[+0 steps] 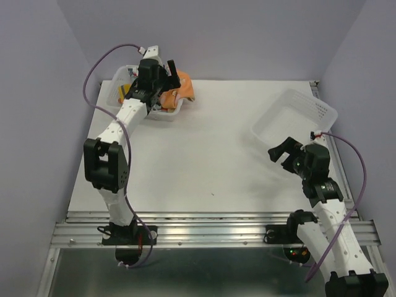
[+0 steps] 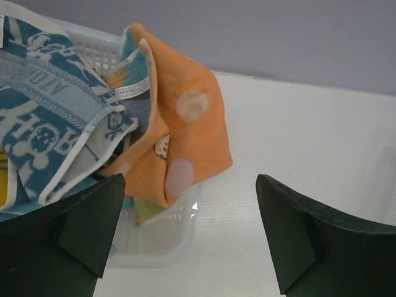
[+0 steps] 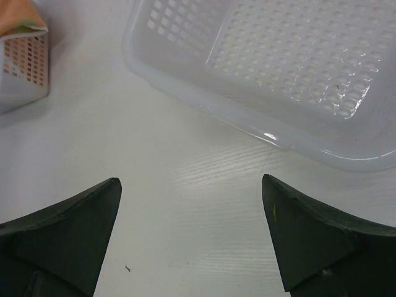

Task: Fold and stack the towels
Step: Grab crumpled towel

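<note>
Towels point(image 1: 177, 91) heaped in a white lattice basket point(image 1: 168, 115) at the far left of a white bench point(image 1: 204, 161); none is folded or stacked yet. The left gripper point(image 2: 190, 182) hovers just above the heap with its jaws spread wide, holding nothing.

Seen from the left wrist, an orange dotted towel point(image 2: 192, 124) drapes over the basket's right rim, its lower edge hanging down outside the wall. Beside it on the left lies a blue-and-white printed towel point(image 2: 43, 105), crumpled, with a pale hem showing.

On the right side of the bench, the right gripper point(image 3: 190, 182) is also wide open and empty. It hangs over bare bench, just near of a second, empty basket point(image 3: 204, 105).

The towels look thin, soft and light, so they will likely sag and bunch rather than keep any shape. The orange towel's overhanging edge or a free corner seems the best place to pinch, as it stands clear of the others. A grip deeper in the heap could catch two cloths together, and the light basket may slide or lift along.
</note>
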You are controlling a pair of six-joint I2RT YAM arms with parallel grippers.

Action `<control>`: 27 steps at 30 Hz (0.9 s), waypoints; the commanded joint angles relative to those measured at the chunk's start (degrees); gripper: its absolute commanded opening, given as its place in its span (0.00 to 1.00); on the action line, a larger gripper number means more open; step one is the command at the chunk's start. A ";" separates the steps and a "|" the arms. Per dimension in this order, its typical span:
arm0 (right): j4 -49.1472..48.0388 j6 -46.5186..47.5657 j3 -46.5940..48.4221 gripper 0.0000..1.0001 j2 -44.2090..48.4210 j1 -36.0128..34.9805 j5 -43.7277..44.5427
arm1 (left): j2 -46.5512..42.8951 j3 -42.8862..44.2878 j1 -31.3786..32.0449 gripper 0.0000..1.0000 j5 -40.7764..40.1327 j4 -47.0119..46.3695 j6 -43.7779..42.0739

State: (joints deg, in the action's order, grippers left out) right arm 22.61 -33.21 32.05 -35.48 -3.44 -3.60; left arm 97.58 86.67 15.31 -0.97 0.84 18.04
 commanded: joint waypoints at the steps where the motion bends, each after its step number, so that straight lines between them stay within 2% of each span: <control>1: -4.94 1.04 -1.55 1.00 0.59 0.19 -2.20 | 10.41 15.24 -1.42 0.99 -0.61 10.47 -7.76; 2: -5.29 1.04 -1.64 1.00 0.77 0.28 -2.29 | 15.83 22.41 -1.77 0.99 -0.09 11.98 -8.89; 4: -5.38 1.13 -1.73 1.00 1.12 0.19 -2.21 | 20.96 29.22 -2.04 0.98 0.71 15.93 -9.95; 5: -5.47 1.13 -1.99 1.00 1.47 0.28 -2.12 | 25.25 35.34 -2.13 0.98 2.88 17.08 -11.35; 8: -5.82 1.13 -2.35 1.00 2.09 0.28 -2.20 | 31.52 44.09 -2.13 0.98 4.05 20.16 -12.67; 17: -6.00 1.48 -2.35 1.00 1.12 0.28 -3.87 | 36.45 44.81 -2.39 0.87 -4.56 17.45 -13.21; 27: -6.61 1.75 -2.61 1.00 -0.73 0.19 -5.02 | 42.17 48.33 -2.48 0.76 -4.30 13.49 -13.83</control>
State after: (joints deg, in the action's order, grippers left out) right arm 18.87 -32.53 30.26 -36.14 -3.44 -7.66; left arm 139.74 132.05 13.04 -4.43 17.52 5.37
